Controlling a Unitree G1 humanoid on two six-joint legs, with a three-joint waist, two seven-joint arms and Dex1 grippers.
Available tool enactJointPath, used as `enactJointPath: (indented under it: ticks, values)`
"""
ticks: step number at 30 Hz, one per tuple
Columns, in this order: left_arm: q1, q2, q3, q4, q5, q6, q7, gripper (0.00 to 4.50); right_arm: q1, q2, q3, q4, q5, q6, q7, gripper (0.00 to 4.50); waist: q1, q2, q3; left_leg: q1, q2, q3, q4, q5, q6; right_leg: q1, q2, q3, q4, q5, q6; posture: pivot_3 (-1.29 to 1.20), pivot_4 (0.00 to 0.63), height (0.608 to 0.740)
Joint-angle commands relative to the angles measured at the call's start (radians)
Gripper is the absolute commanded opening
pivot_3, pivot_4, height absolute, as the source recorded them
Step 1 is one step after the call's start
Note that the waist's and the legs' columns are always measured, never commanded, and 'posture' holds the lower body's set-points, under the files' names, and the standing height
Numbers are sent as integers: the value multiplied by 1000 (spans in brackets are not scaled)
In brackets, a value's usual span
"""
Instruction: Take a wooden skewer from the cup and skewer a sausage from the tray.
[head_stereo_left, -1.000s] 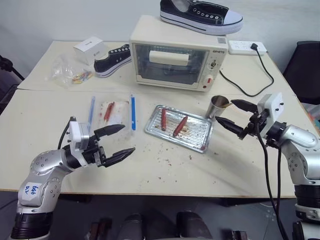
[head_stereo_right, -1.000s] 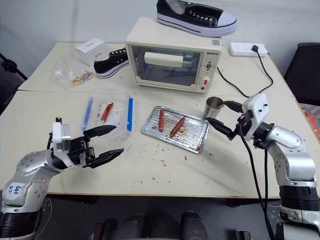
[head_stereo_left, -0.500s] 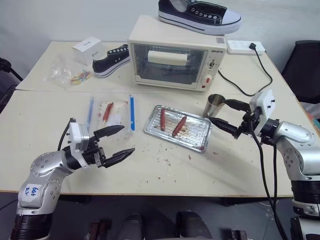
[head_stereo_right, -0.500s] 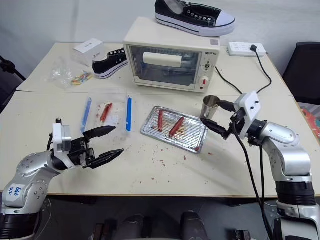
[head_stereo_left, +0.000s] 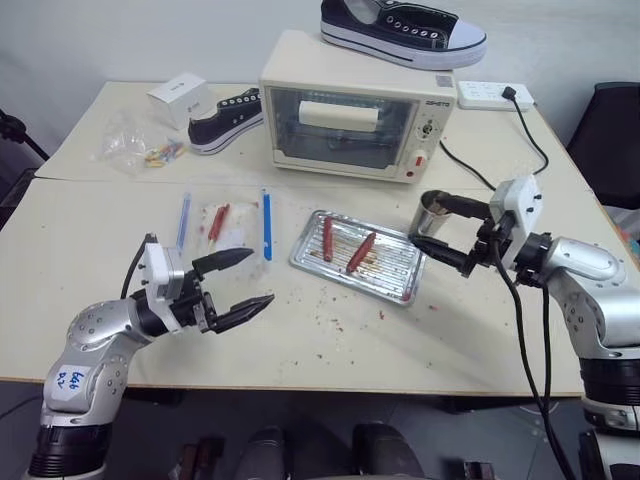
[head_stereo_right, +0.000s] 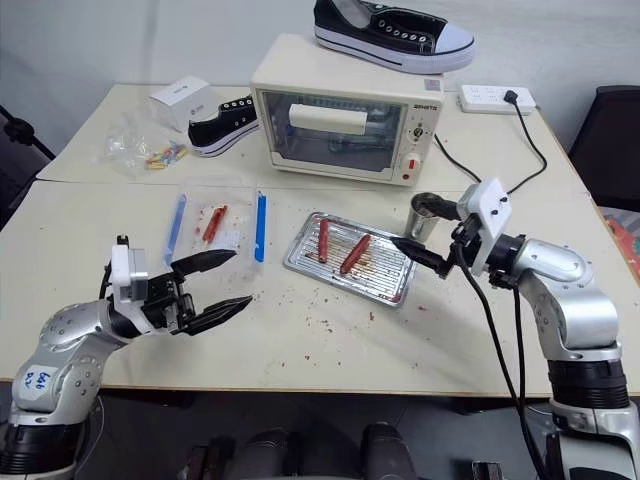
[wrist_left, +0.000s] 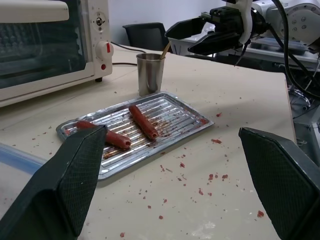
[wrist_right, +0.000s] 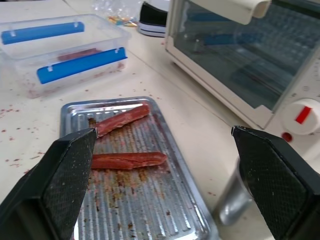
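Note:
The steel cup (wrist_left: 150, 74) stands just right of the silver tray (head_stereo_left: 398, 288), with a thin tan wooden skewer (wrist_left: 164, 50) poking out of it. Two red-orange sausages (head_stereo_left: 327, 238) (head_stereo_left: 360, 252) lie on the tray's ribbed bottom. My right gripper (head_stereo_left: 421, 219) is open and empty. It points left and hovers just above and beside the cup (head_stereo_left: 431, 222), which shows low between its fingers in the right wrist view. My left gripper (head_stereo_left: 258, 278) is open and empty over the table, left of the tray.
A toaster oven (head_stereo_left: 350, 120) with a shoe (head_stereo_left: 400, 30) on top stands behind the tray. A clear box (head_stereo_left: 222, 225) with blue strips holds one more sausage at the left. A second shoe (head_stereo_left: 225, 120), a white box (head_stereo_left: 178, 98), a plastic bag (head_stereo_left: 140, 145) and a power strip (head_stereo_left: 495, 95) lie farther back.
My right gripper has moved left and slightly up, from beside the cup to over it, staying open. The left gripper has kept still.

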Motion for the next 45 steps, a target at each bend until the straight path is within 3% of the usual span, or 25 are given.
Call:
enactJointPath:
  ticks: [1, 8, 18, 26, 29, 35, 45]
  values:
    - [-11, -4, 2, -14, 4, -18, -4, 4467, -14, -9, -25, -36, -6, 0, -29, 4500, 0, 0, 0, 0, 0, 0, 0, 0, 0, 0, 0, 0, 0, 0, 0, 0, 150, 740]
    - [-16, -8, 0, -3, 11, -24, -10, 4467, -33, -44, -2, -4, -79, 30, -58, 4500, 0, 0, 0, 0, 0, 0, 0, 0, 0, 0, 0, 0, 0, 0, 0, 0, 150, 740]
    - [-10, -13, 0, 3, 16, -32, -7, 4467, -44, -16, 46, -77, -59, 141, -75, 4500, 0, 0, 0, 0, 0, 0, -1, 0, 0, 0, 0, 0, 0, 0, 0, 0, 150, 740]
    - [-12, -16, -1, 11, 22, -40, -8, 4467, -62, -38, 58, -25, -112, 98, -66, 4500, 0, 0, 0, 0, 0, 0, 0, 0, 0, 0, 0, 0, 0, 0, 0, 0, 150, 740]
    - [-14, -16, -3, 18, 24, -46, -8, 4500, -67, -44, 54, -7, -120, 84, -51, 3884, 0, 0, 0, 0, 0, 0, -1, 0, 0, 0, 0, 0, -1, 0, 0, 0, 150, 740]
    - [-15, -17, -4, 25, 26, -55, -7, 4500, -77, -63, 57, 38, -156, 43, -36, 2047, 0, 0, 0, 0, 0, 0, -1, 0, 0, 0, 0, 0, -1, 0, 0, 0, 150, 740]
    - [-18, -24, -8, 28, 30, -62, -3, 4500, -105, -56, 62, 101, -187, -10, -22, 2047, -1, 0, 0, 0, 0, 0, -1, 0, 0, 0, 0, 0, 0, 0, 0, 0, 150, 740]
